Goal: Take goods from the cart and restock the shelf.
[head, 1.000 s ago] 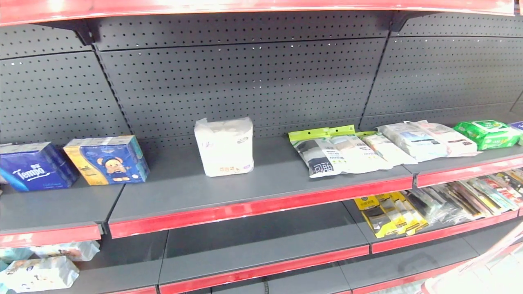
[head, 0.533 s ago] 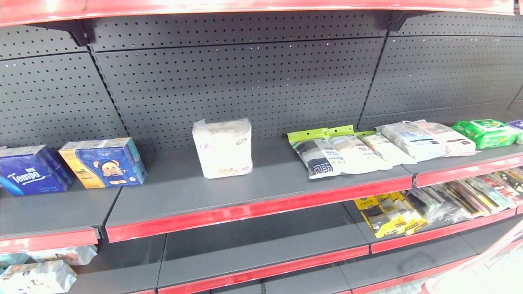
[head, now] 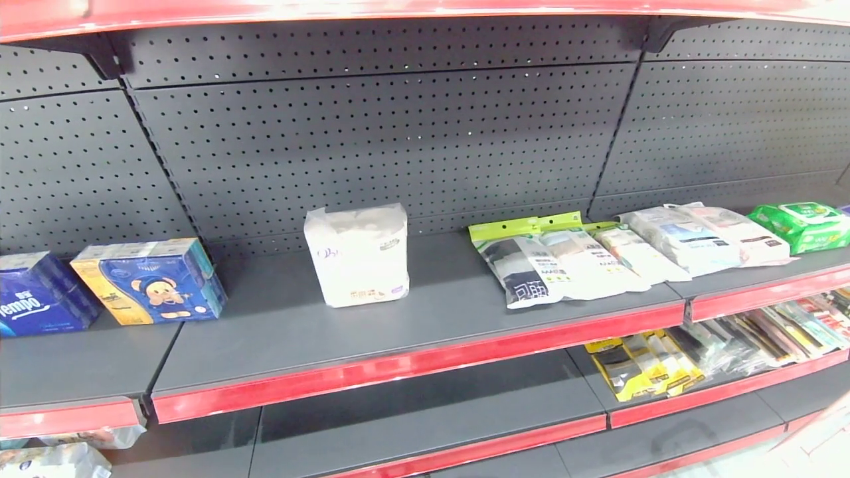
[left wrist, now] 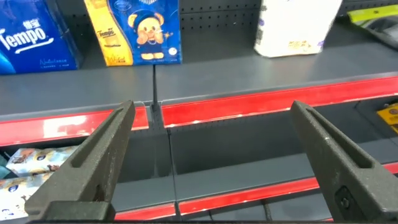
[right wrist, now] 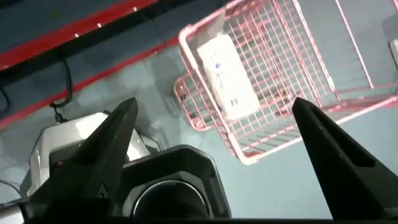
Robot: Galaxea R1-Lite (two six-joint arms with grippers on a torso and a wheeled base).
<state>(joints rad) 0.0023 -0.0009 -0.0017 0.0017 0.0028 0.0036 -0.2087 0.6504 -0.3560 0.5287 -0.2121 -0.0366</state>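
A pink wire cart basket stands on the floor and holds a white pack. My right gripper hangs open and empty above the floor, beside the cart. My left gripper is open and empty in front of the shelf's red front edge. On the grey shelf board stand a white tissue pack, a blue and yellow bear-print pack and a dark blue tissue pack.
Flat green-topped bags, white bags and a green wipes pack lie to the right on the same shelf. The shelf below carries yellow packs and, at the far left, printed tissue packs. Bare board lies either side of the white pack.
The whole head view has shifted, so the goods sit lower in the picture. The goods have not moved on the shelf.
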